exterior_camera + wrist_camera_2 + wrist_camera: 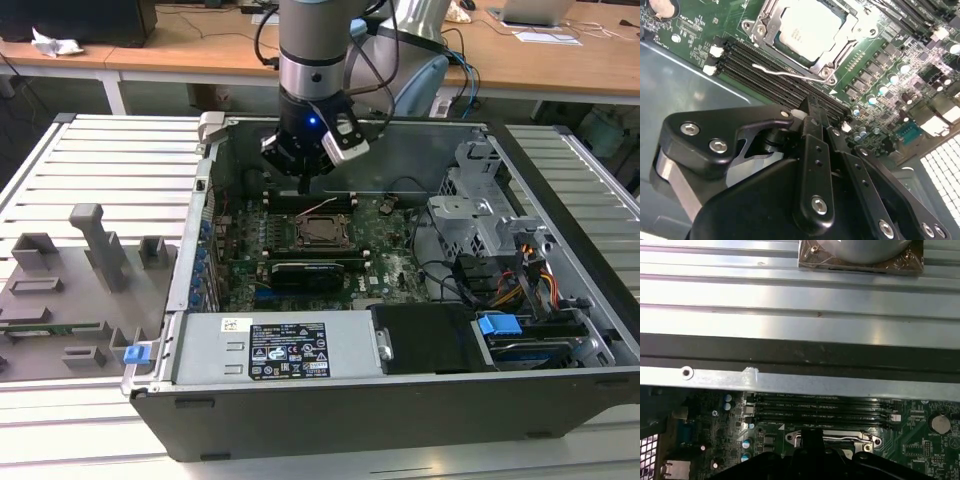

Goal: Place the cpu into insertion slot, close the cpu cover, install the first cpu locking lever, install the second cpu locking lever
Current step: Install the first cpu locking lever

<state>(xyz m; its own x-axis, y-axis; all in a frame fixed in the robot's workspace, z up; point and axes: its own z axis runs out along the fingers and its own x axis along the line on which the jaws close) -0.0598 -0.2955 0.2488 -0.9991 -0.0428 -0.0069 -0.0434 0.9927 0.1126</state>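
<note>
Gripper (812,107) closed, holding nothing, hovering over memory slots | cpu (810,30) seated just beyond, cover (840,47) down | lever (785,73) sitting unlatched beneath fingertips; risking slip, snagging slots.

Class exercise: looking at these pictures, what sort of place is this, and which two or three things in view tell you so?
Most likely a robotics lab or test workshop. An open computer case lies on a slatted metal table with its motherboard exposed, a robot arm's end effector hangs over the board, and wooden desks with cables stand behind.
</note>
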